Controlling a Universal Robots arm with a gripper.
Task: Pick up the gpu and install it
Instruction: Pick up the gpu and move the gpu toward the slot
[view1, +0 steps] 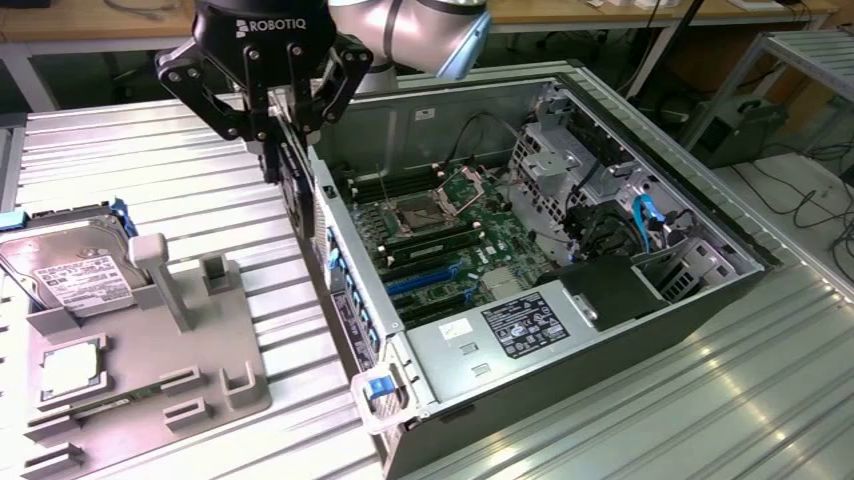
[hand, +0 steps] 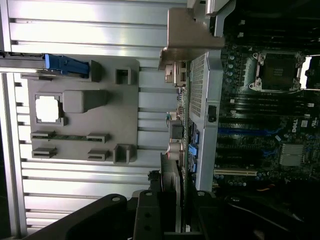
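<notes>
Hand pinching gpu edge-on; card hangs beneath hand, over rear wall of open computer case.

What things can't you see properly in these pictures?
- Thin dark gpu card: the exterior view shows it edge-on in the black tool, so its flat faces are hidden.
- Silver hard drive with white label: cut off by the exterior view's left edge; a grey plastic holder covers part.
- Black sticker inside the open computer case: print too small to read.
</notes>
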